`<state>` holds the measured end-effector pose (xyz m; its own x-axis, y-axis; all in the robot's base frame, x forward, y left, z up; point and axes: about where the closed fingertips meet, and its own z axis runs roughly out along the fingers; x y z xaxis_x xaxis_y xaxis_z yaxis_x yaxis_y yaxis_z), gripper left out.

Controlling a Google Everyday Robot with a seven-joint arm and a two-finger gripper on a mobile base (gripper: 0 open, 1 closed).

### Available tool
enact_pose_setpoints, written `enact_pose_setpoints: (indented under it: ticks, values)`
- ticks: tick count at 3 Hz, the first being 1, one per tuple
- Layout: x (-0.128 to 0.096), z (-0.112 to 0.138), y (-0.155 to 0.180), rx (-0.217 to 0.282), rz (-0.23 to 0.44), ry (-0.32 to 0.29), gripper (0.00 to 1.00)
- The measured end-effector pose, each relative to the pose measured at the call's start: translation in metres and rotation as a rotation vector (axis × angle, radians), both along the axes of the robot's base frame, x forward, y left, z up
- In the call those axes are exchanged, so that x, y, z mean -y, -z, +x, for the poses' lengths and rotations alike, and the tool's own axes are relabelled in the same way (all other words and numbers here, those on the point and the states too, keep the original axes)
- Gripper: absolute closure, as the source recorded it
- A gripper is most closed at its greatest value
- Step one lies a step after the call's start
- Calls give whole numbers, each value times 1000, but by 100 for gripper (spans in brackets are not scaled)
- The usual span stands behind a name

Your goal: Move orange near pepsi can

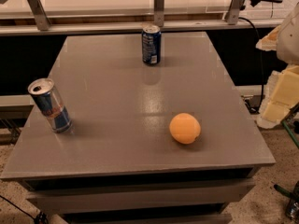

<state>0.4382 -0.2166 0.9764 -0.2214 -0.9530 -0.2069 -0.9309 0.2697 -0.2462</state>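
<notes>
Scene count: 1 orange (185, 128), 2 cans, 1 table (117, 87). The orange rests on the near right part of the table, not far from the front edge, with bare surface all round it. The pepsi can (151, 44) stands upright at the far edge, about mid-width, well apart from the orange. The 2nd can is a slim can (50, 105), blue and silver with red marks, standing near the left edge and apart from both; it is not the target. The hand is partly in view at the right edge, wide open and holding nothing; nothing touches the orange. Handling judgement: the fruit looks smooth, round and firm, likely of moderate weight and with slight give in the skin. It should tolerate a steady squeeze, but it will roll at a glancing touch. Best hold is probably from above, closing across its widest girth with the hand centred, since an off-centre closure could squirt it sideways. On release near the pepsi can it may roll, so set it down gently, just beside the can and short of knocking it.
</notes>
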Motion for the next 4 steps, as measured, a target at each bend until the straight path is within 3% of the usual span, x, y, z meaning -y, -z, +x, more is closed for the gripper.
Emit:
enact_pose_setpoints:
  ticks: [1, 2, 4]
  values:
    - [0, 0, 0, 0, 0, 0, 0]
    - [-7, 1, 10, -11, 49, -20, 0]
    - [-64, 0, 64, -109, 275, -158, 0]
